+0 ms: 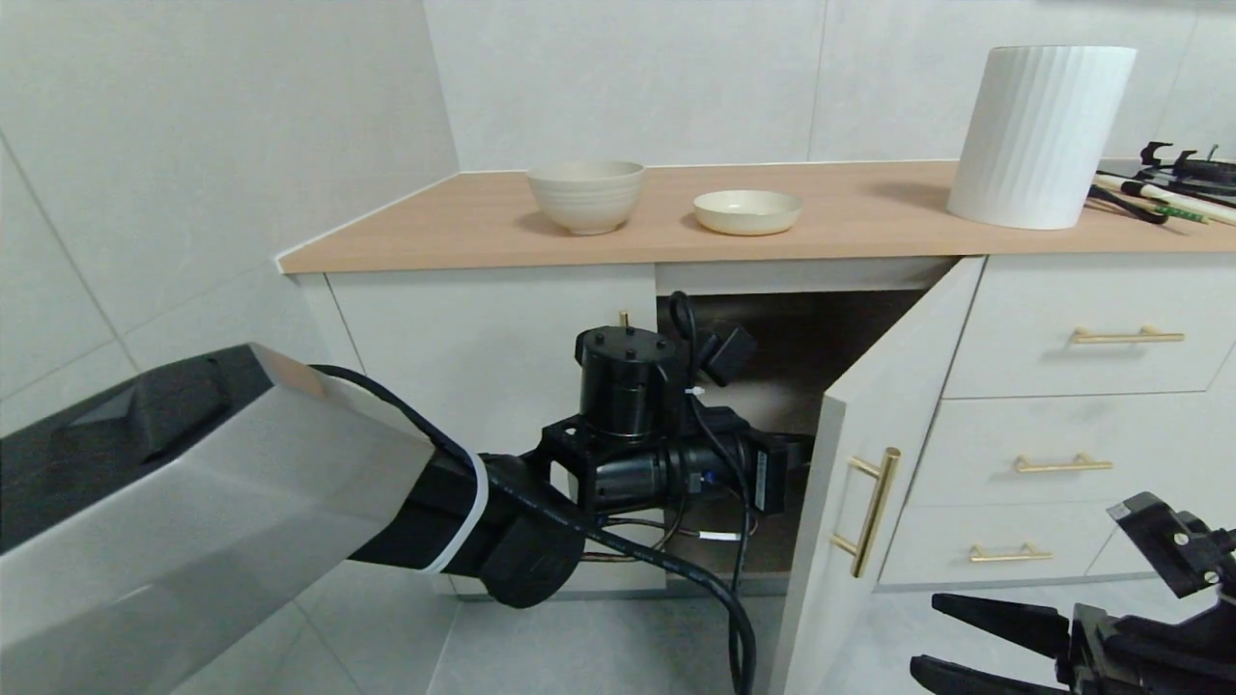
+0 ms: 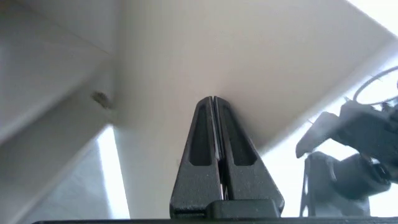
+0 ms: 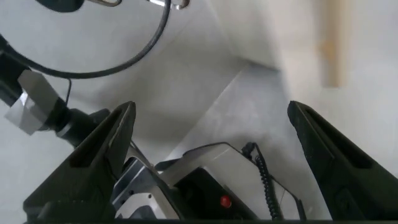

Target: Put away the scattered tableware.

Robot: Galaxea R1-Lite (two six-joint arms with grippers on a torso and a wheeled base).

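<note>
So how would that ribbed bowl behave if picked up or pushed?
The ribbed bowl looks ceramic: probably stiff, heavyish for its size, and breakable if dropped. Its smooth finish may be slippery. Standing on a narrow foot, it could tip rather than slide if pushed high.

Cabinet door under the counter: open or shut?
Open. The cabinet door stands swung outward toward the robot, and the dark cabinet interior shows behind it.
</note>
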